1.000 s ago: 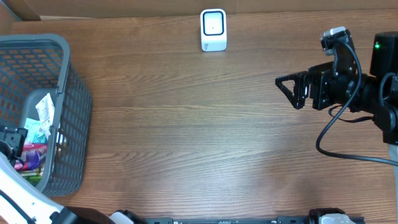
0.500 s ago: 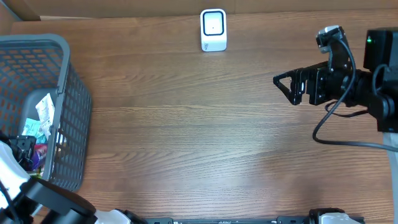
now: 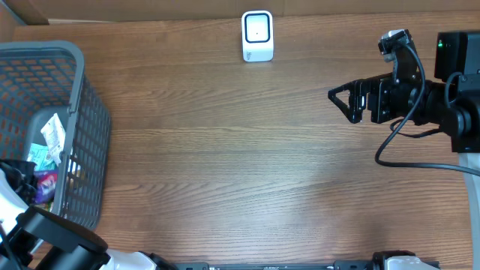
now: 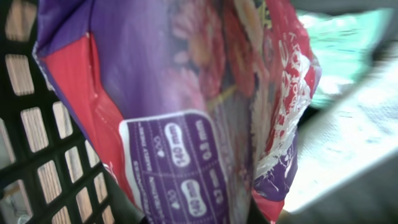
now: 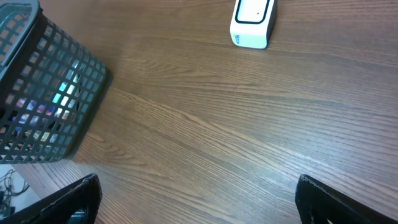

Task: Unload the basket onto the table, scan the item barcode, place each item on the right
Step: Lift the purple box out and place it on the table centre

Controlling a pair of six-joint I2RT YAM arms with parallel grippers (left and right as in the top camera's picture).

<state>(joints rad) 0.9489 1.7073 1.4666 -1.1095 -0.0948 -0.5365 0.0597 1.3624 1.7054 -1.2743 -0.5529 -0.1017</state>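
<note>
— What changed?
— On the wood-grain counter (image 3: 225, 165), inside the grey plastic lattice basket (image 3: 90, 127), the left jaws have snapped closed on a glossy purple-and-red packet (image 4: 186, 112). The right jaws gape, empty.
— Overhead shows that?
— Barely. Only the left wrist shows the crinkled print. The white scanner (image 3: 257, 35) stands well apart.

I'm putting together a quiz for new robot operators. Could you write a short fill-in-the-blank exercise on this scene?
1. The left end effector reaches into the basket, shut on a ___ packet with red patches.
2. The jaws of the right end effector stand ___ above the table.
3. The scanner at the table's far edge is ___.
Missing words: purple; open; white.
</note>
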